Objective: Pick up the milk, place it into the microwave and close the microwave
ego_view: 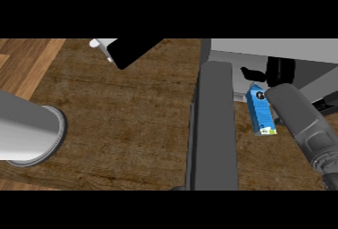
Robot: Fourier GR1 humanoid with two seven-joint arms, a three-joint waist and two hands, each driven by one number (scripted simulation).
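The milk [261,110], a blue carton with a white and green end, lies at the right of the head view, just beside the right forearm [305,123] and at the mouth of the microwave [264,48], whose grey body runs along the upper right. The right hand [256,75] is dark and mostly hidden by its own forearm; its fingers reach past the far end of the carton, though the view is too poor there to be sure how they close. The carton's near end points toward the lower edge, tilted a little to the right. The microwave door [214,125] stands open, seen edge-on as a long dark grey slab running from the microwave down to the lower edge, just left of the carton. The wooden surface [125,120] fills the middle. At the left edge a broad grey cylinder shows. At the top a black panel [132,50] with a white piece [101,44] beside it juts in.
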